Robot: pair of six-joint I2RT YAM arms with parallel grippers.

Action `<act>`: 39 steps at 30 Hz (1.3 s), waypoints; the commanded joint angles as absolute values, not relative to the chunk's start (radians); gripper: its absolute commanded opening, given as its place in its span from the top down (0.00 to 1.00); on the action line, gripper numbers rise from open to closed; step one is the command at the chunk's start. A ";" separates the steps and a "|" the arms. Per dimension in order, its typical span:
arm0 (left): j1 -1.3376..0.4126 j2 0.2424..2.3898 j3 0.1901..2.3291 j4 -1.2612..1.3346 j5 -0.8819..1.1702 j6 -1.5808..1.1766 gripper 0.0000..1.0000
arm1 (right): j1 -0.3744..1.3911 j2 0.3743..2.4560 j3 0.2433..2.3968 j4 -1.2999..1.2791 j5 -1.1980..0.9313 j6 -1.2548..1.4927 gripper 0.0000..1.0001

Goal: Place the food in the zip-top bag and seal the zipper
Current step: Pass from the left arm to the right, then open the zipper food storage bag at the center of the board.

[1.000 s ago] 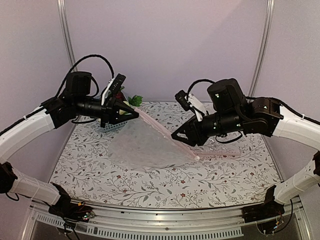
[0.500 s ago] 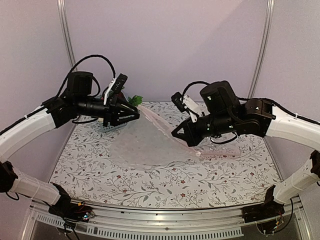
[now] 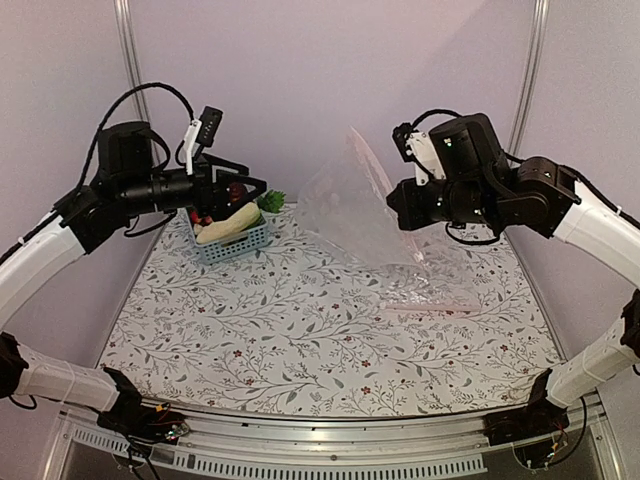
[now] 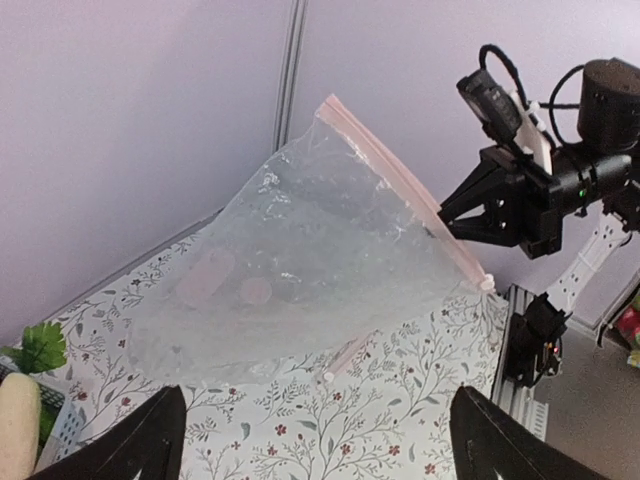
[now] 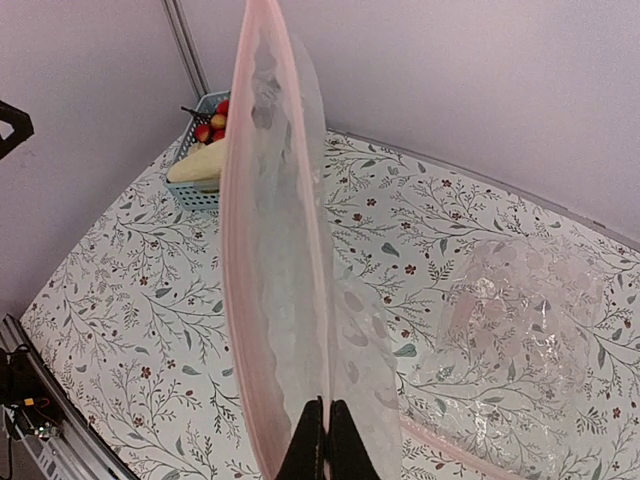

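My right gripper is shut on the mouth edge of the zip-top bag and holds it up off the table. In the right wrist view the shut gripper pinches one lip. The pink zipper curves up to the left, so the mouth gapes a little. My left gripper hangs open and empty above the blue basket, apart from the bag. A long cream-white vegetable lies in the basket, with a dark maroon piece behind it.
A second clear bag lies flat on the flowered table at the right, below the lifted one. Small red fruits and green leaves are in the basket at the back left. The back wall stands close behind.
My left gripper opened, let go of the bag's corner and drew back to the left over the basket. My right gripper closed on the bag's edge and raised it off the table.
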State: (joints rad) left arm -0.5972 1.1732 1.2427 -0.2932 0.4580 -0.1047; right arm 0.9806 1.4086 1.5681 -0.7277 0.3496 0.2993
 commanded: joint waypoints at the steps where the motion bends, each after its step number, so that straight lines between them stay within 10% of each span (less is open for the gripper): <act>1: -0.597 1.145 1.190 -0.174 0.446 -0.348 0.08 | 0.982 1.410 1.583 -0.713 0.338 0.299 1.00; 32: -0.686 1.366 0.816 0.352 0.503 -0.884 0.07 | 0.987 1.645 1.420 -0.356 -0.080 0.568 1.00; 39: -0.696 1.419 0.852 0.326 0.490 -0.859 0.36 | 0.997 1.658 1.442 -0.384 -0.060 0.557 1.00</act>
